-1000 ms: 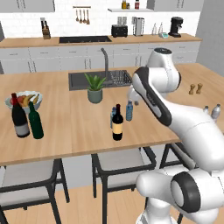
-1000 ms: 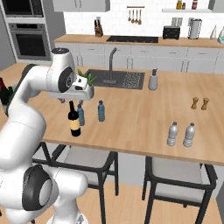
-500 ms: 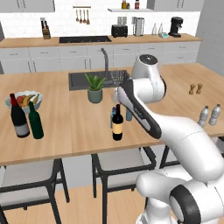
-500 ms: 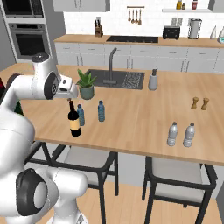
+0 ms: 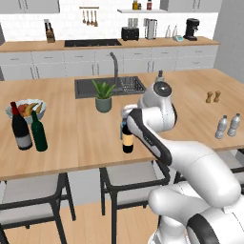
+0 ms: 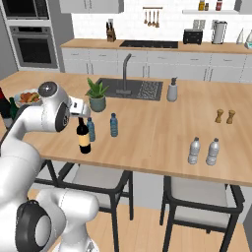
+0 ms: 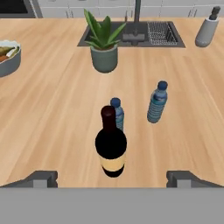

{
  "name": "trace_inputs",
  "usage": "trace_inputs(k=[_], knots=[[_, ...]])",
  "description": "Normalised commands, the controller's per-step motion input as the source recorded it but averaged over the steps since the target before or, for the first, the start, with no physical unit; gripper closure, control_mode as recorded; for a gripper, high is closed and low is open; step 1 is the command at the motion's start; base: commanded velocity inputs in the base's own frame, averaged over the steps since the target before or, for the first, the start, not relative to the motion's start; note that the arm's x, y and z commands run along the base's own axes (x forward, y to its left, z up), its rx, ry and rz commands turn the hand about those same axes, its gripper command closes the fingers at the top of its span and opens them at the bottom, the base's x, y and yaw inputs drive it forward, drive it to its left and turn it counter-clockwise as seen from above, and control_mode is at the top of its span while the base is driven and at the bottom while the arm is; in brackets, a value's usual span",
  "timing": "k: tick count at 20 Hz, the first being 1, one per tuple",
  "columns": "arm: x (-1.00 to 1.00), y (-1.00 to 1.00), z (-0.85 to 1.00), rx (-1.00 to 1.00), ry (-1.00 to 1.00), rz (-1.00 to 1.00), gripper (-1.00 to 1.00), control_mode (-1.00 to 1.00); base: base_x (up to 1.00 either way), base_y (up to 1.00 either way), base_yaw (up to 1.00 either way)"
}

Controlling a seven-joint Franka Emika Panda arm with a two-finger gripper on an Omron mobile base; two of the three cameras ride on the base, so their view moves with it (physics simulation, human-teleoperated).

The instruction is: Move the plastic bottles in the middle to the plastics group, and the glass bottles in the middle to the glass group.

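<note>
Since the earlier pictures, the arm is seen to have swung leftward across the counter and lowered toward the middle bottles. In the hand view, the fingertips (image 7: 41, 178) are spread wide apart with nothing between them, and the gripper (image 7: 112, 179) is held above and short of the wine bottle (image 7: 111, 148), not touching it. The bottle's red cap is pointed up toward the camera, and the pale yellowish label is visible below the shoulder.

Just beyond the wine bottle, one small blue bottle (image 7: 117, 113) is partly hidden, standing close behind it; the second blue bottle (image 7: 157, 102) stands apart to one side. All three are upright on the wooden counter (image 7: 52, 118), with a potted plant (image 7: 103, 43) and a sink (image 7: 144, 33) farther back.

In the left base view, the glass group (image 5: 28, 131) is seen well away at the counter's left end, beside a fruit bowl (image 5: 25, 110). In the right base view, the plastics group (image 6: 204, 151) stands well to the right.

The wine bottle is judged heavy, rigid, smooth and breakable. A grasp on the body at the label, below the narrow neck, is judged steadiest; the close blue bottle may be knocked.
</note>
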Motion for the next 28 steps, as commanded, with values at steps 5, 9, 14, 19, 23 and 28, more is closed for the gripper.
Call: trace_inputs(k=[5, 9, 14, 19, 23, 28], knots=[[0.00, 0.00, 0.00, -0.01, 0.09, 0.00, -1.00, -1.00, 0.00, 0.00, 0.00], [0.00, 0.00, -0.31, -0.01, 0.15, 0.00, -1.00, -1.00, 0.00, 0.00, 0.00], [0.00, 0.00, -0.45, 0.00, 0.00, 0.00, -1.00, -1.00, 0.00, 0.00, 0.00], [0.07, 0.00, -0.20, 0.00, -0.02, 0.00, -1.00, -1.00, 0.00, 0.00, 0.00], [0.12, 0.00, -0.05, 0.00, 0.00, 0.00, -1.00, -1.00, 0.00, 0.00, 0.00], [0.11, 0.01, -0.07, 0.00, 0.00, 0.00, -1.00, -1.00, 0.00, 0.00, 0.00]])
